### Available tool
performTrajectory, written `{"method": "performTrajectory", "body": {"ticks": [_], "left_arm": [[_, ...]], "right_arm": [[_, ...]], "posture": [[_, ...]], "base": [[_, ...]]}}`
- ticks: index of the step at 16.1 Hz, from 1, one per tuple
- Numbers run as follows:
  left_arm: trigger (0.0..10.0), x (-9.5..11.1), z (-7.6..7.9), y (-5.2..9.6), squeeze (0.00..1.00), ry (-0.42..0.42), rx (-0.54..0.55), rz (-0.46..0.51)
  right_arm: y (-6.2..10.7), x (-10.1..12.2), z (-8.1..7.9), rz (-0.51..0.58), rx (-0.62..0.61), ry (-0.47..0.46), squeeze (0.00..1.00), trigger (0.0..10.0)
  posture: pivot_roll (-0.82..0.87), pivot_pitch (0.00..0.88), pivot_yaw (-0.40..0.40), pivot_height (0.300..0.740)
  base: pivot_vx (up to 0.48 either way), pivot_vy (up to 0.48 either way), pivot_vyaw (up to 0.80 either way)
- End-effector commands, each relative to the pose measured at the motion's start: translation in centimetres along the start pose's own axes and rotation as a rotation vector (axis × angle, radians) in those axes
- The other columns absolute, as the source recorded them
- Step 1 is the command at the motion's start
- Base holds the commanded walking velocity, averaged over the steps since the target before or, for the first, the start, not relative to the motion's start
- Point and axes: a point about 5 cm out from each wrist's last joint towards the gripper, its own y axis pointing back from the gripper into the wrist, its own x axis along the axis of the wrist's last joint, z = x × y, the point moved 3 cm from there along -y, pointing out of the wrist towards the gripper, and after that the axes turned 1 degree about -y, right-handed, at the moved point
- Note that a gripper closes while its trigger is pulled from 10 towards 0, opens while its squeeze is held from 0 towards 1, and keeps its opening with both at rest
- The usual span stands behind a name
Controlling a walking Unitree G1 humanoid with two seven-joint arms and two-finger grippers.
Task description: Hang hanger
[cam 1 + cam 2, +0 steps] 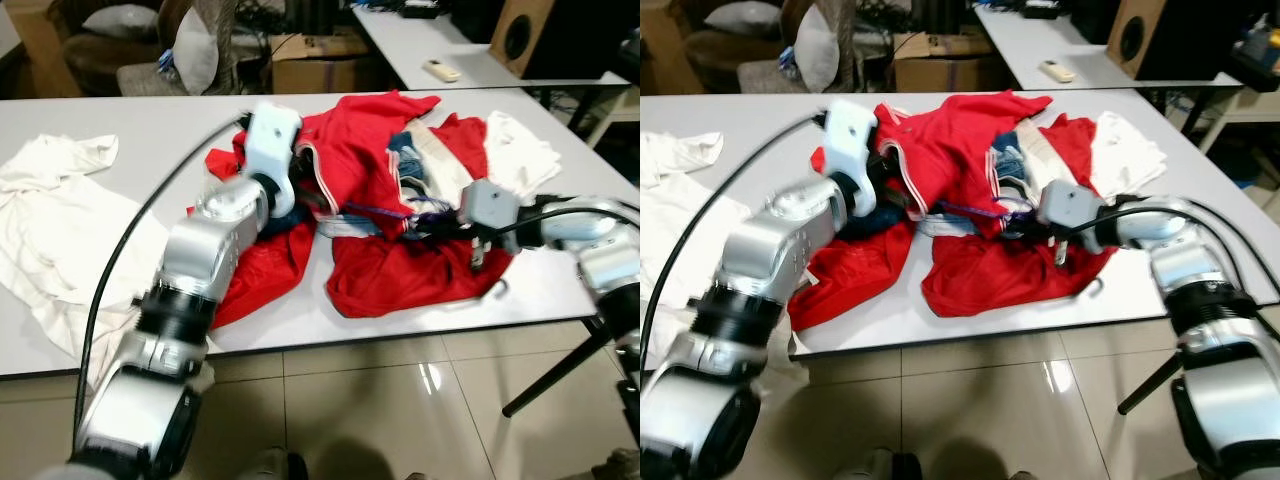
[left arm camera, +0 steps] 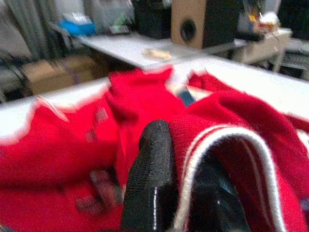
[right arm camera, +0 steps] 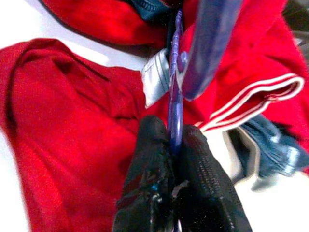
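The purple hanger [image 3: 175,82] lies in the pile of red clothes [image 1: 370,270] at the middle of the table [image 1: 150,130], towards its front edge. The right hand [image 3: 173,145] pinches the hanger's thin edge between its two black fingers [image 3: 149,159], reaching in from the table's right end. The left hand [image 2: 186,188] is pushed into the pile from the front-left, clamped on a red garment's white-piped hem [image 2: 227,140]. A white shirt [image 1: 50,220] is spread near the table's left end, and another white cloth [image 1: 520,150] lies beyond the pile towards the right end
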Motion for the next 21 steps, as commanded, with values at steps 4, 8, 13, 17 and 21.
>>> {"method": "performTrajectory", "body": {"ticks": [4, 8, 13, 17, 21], "left_arm": [[10.0, 5.2, -5.2, -0.9, 0.0, -0.167, 0.228, 0.175], [10.0, 0.8, -6.0, -1.3, 0.0, -0.272, 0.223, 0.025], [10.0, -5.6, -4.6, -0.4, 1.0, -0.238, 0.075, -0.14], [10.0, -9.0, -4.1, 3.9, 1.0, -0.465, -0.212, -0.302], [10.0, -7.9, -4.6, 7.9, 1.0, -0.596, -0.354, -0.257]], "right_arm": [[2.6, 1.5, -1.5, -0.011, 0.145, 0.037, 0.0, 10.0], [6.9, 4.8, -0.7, -0.001, 0.197, 0.056, 0.0, 10.0], [11.8, 9.4, 1.8, 0.176, 0.022, -0.013, 0.0, 10.0], [12.0, 8.4, 0.8, 0.196, -0.121, -0.143, 0.0, 10.0], [10.2, 7.2, -0.2, 0.202, -0.262, -0.245, 0.0, 10.0]], "posture": [[-0.09, 0.0, 0.072, 0.74], [-0.09, 0.0, 0.069, 0.74], [-0.11, 0.0, 0.071, 0.74], [-0.12, 0.0, 0.084, 0.74], [-0.12, 0.0, 0.088, 0.74]], "base": [[0.0, 0.0, 0.0], [0.0, 0.0, 0.0], [0.0, 0.0, 0.0], [0.0, 0.0, 0.0], [0.0, 0.0, 0.0]]}}
